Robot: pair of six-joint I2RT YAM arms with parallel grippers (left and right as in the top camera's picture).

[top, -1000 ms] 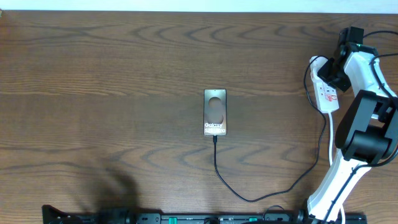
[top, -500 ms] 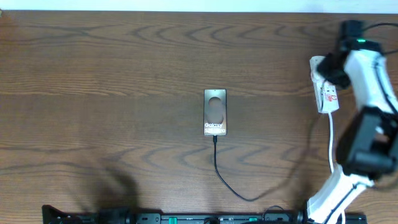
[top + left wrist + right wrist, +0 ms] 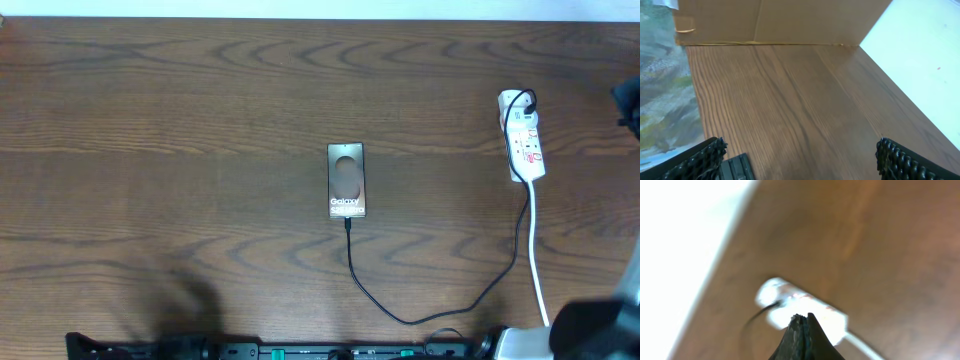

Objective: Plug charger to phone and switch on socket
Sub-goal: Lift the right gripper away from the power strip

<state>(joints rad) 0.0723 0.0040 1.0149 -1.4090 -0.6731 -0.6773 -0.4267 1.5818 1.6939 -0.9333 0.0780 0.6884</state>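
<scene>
The phone (image 3: 346,180) is seen lying flat at the middle of the table (image 3: 150,120), with its long axis running from 12 to 6 o'clock and the "Galaxy" lettering toward its 6 o'clock end. The phone's 6 o'clock edge is met by the small tip of the charger (image 3: 400,318); whether the tip is fully seated cannot be told. From there the thin black cable is led toward 6 o'clock, swept round through 4 o'clock and carried up to the 12 o'clock end of the socket (image 3: 524,145), where a black plug (image 3: 525,100) is set. The socket is placed at about 2 o'clock from the phone, well apart from it, and a white cord (image 3: 535,250) is trailed from its 6 o'clock end.

The left gripper (image 3: 800,150) is spread wide, with nothing held. Only bare wood is seen between its ribbed fingers (image 3: 700,160), and a cardboard box (image 3: 775,20) stands at 12 o'clock. The right gripper (image 3: 801,322) is pressed fully together on nothing and is held high, well clear of the blurred socket on its 3 o'clock side.
</scene>
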